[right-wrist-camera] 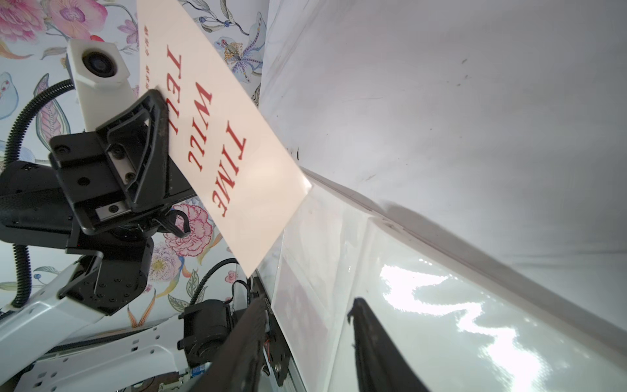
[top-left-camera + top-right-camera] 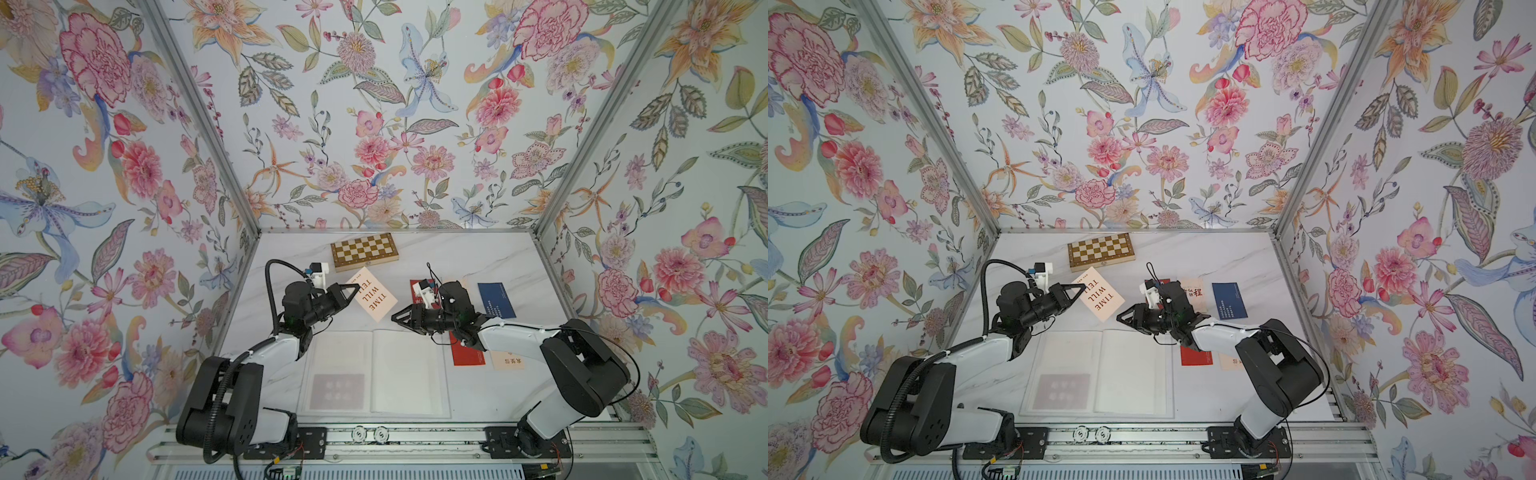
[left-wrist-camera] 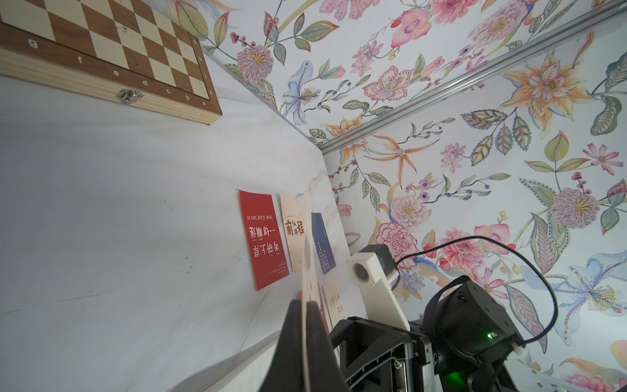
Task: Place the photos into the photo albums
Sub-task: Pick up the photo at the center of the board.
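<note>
L gripper [image 2: 355, 286] was pinched tight on one edge of the cream TIME WILL TELL card [image 2: 376, 300], next to the word TELL. The card was off the table [image 2: 457, 257] and tilted, just left of centre in both top views. The R wrist view had the same grip at upper left, w/ the card slanting down to mid-frame and its low corner close to the album page. In the L wrist view the card was edge-on btwn the fingers [image 3: 291, 339] at bottom centre.

R gripper [image 2: 395, 316] had its jaws partway apart w/ nothing btwn them. It sat just right of centre, tip aimed at the card but apart from it. Its own wrist view showed both fingers [image 1: 373, 339] at bottom centre over a glossy page.

Photo album [image 2: 405, 370] lay open and flat at lower centre. A pale greyish-mauve card [image 2: 337, 390] showed through the lower-left sleeve.

Loose on the table, right of centre:
- YOU CAN DO IT card [image 3: 264, 237], red
- cream card [image 2: 1192, 293]
- navy card [image 2: 496, 299]

Lower down, beside the album's right edge and partly under the R arm:
- second red card [image 2: 467, 355]
- small cream card [image 2: 509, 360]

Chessboard box [image 2: 363, 251] sat at upper centre of the table.
</note>
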